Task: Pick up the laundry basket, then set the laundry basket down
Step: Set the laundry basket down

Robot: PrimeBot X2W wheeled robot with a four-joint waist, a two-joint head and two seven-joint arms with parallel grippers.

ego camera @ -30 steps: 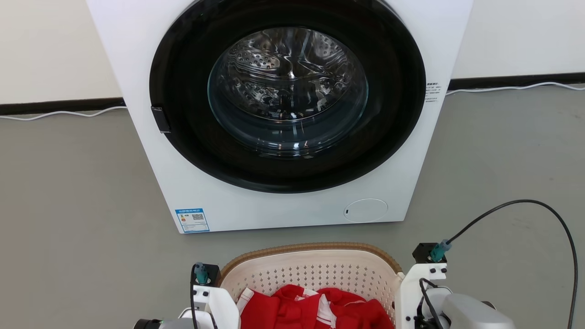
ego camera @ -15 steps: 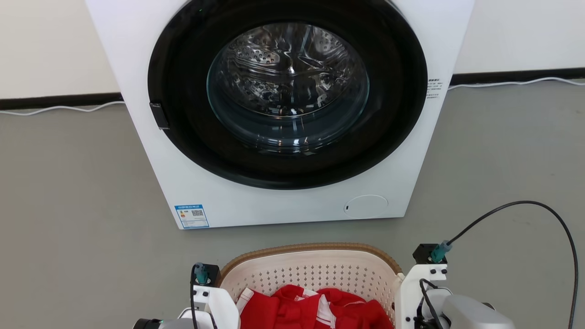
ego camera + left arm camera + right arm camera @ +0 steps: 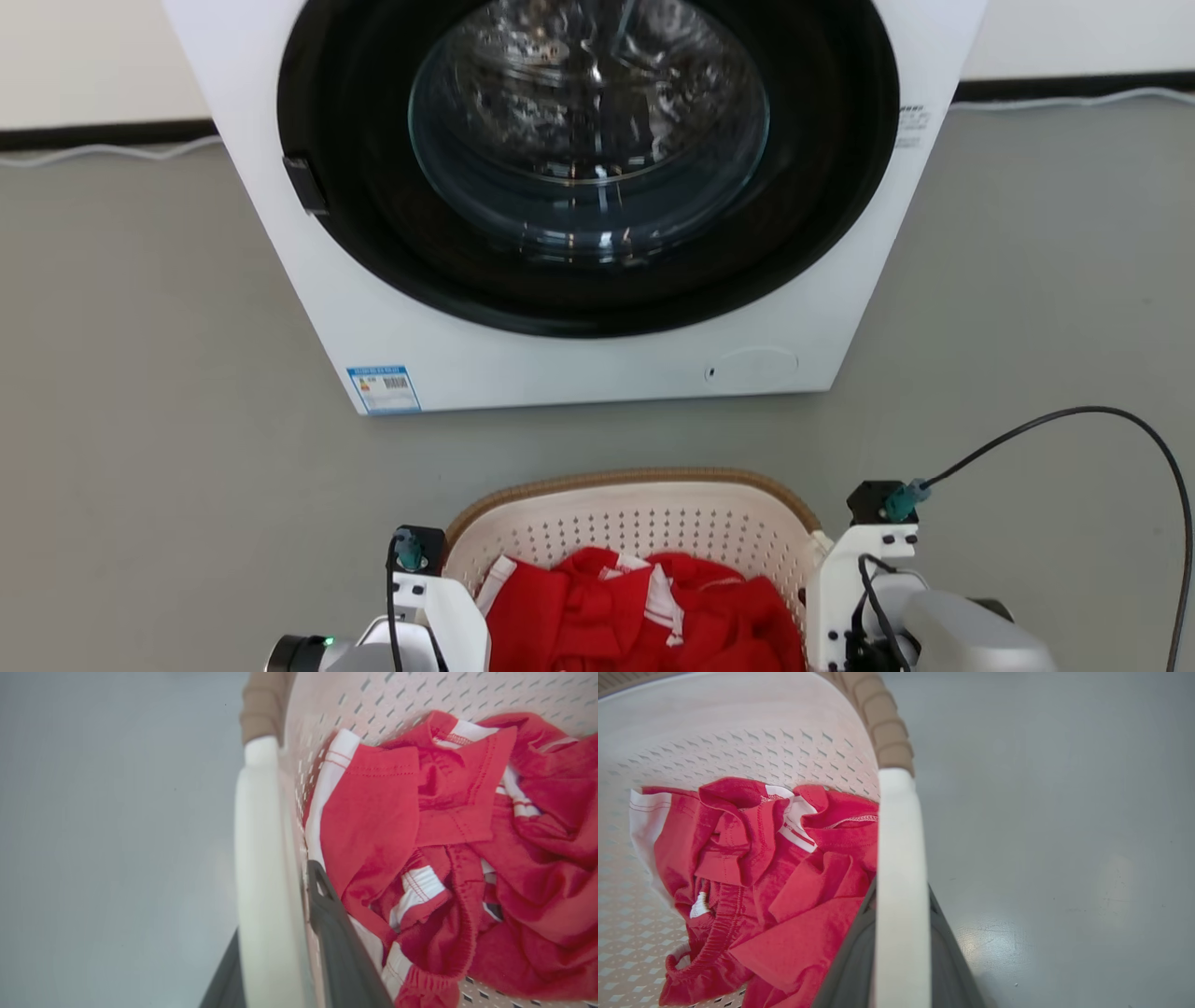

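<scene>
The cream laundry basket (image 3: 635, 537) with its brown woven-look rim (image 3: 635, 477) is at the bottom middle of the head view, between my two wrists. Red and white clothes (image 3: 644, 616) lie inside it. In the left wrist view my left gripper (image 3: 275, 952) is shut on the white left handle (image 3: 257, 858), one dark finger (image 3: 327, 914) inside the wall and one outside. My right gripper (image 3: 899, 956) is likewise shut on the white right handle (image 3: 899, 858). The basket's base and near side are hidden.
A white front-loading washing machine (image 3: 579, 373) with a closed round glass door (image 3: 588, 121) stands just beyond the basket. Grey floor (image 3: 149, 373) spreads to both sides. A black cable (image 3: 1074, 415) loops from my right wrist. White cords (image 3: 103, 149) run along the back wall.
The whole head picture has shifted: the washing machine now sits higher and larger in it, so the camera moved. The basket rim shows slightly higher. Both grippers keep their hold.
</scene>
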